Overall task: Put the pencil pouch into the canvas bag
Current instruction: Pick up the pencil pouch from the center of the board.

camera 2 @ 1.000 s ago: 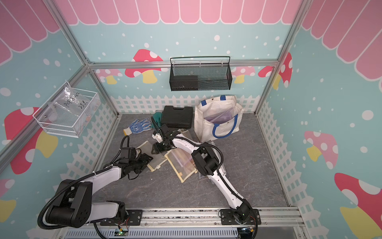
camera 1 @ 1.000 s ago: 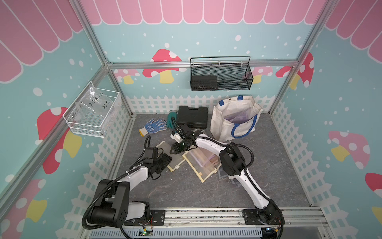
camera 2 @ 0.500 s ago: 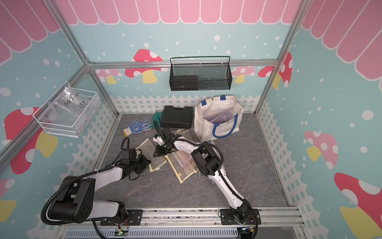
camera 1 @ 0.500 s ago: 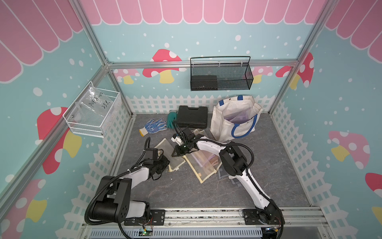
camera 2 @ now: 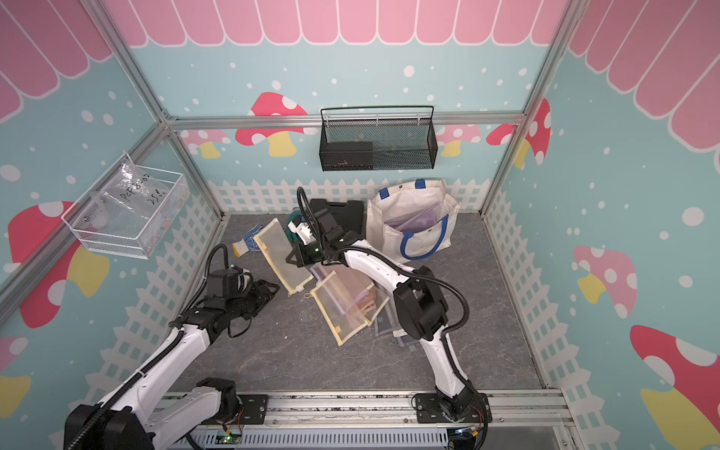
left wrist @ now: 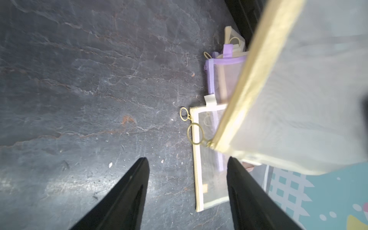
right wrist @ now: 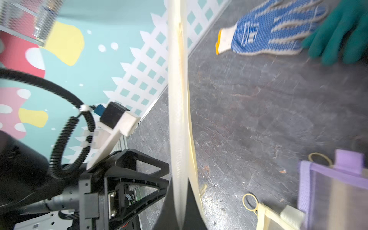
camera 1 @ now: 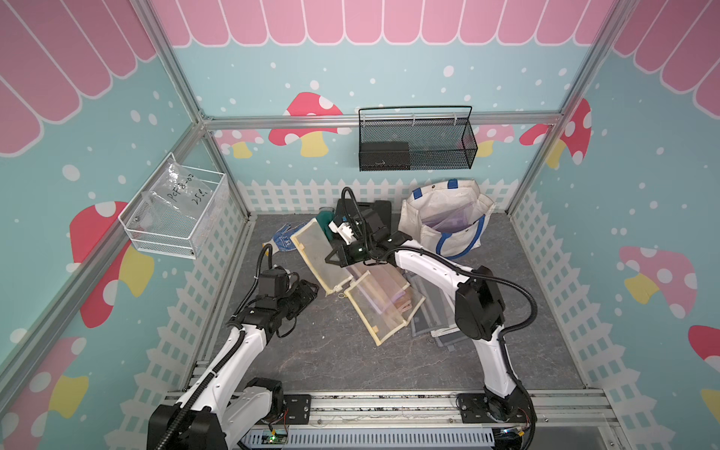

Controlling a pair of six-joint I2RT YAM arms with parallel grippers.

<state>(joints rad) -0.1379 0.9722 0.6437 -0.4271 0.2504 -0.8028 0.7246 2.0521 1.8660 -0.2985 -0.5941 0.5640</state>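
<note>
pencil pouch [camera 1: 316, 249], long axis back-to-front, ring end frontward, clamped in right gripper [camera 1: 331, 260]; left gripper [camera 1: 311, 290] apart, empty

Yellow pencil pouch [camera 2: 278, 253] in the right gripper [camera 2: 292, 259] — canvas bag [camera 2: 383, 237] nearby, upright.

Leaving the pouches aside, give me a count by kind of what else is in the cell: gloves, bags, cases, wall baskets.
gloves: 2 (blue dotted glove, green glove)
canvas bag: 1
black case: 1
wall baskets: 2 (black mesh basket, white wire basket)
total: 6
</note>
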